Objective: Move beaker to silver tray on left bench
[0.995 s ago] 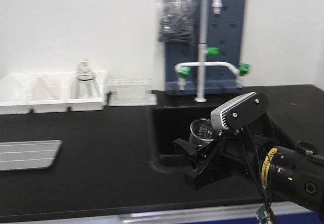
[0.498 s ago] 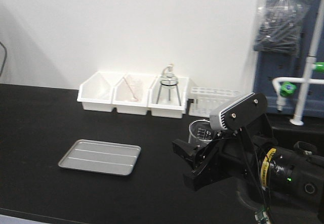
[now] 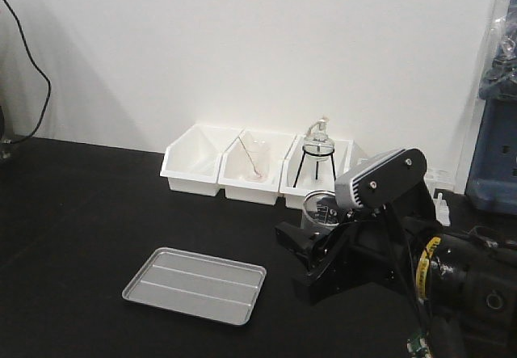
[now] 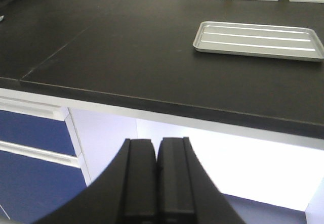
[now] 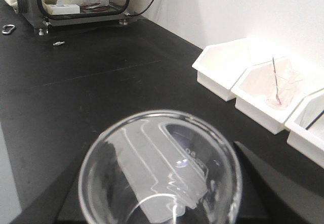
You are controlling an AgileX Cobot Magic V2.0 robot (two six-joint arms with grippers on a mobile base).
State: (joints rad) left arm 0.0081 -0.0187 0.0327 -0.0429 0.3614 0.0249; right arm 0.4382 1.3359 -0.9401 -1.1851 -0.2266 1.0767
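Note:
The small clear beaker (image 3: 320,209) stands upright above the black bench top, and my right gripper (image 3: 313,254) is shut on its lower part. In the right wrist view the beaker's (image 5: 162,171) round mouth fills the lower frame, a dark finger (image 5: 255,186) pressed on its right side. The silver tray (image 3: 195,284) lies flat on the left bench (image 3: 73,229), left of and below the beaker. My left gripper (image 4: 156,181) is shut on nothing, hanging in front of and above the bench edge (image 4: 152,115). The left wrist view has the tray (image 4: 258,40) at upper right.
Three white bins (image 3: 194,170) line the back wall; one holds a beaker with a rod (image 3: 254,164), another a flask on a tripod (image 3: 317,153). A blue pegboard (image 3: 494,152) stands far right. A glass-fronted cabinet (image 5: 76,1) sits far along the bench. Blue drawers (image 4: 30,138) are under it.
The front view has swung left: the sink and tap have left the frame, and the tray and bins have shifted toward the middle. My right gripper still holds the beaker the same way.

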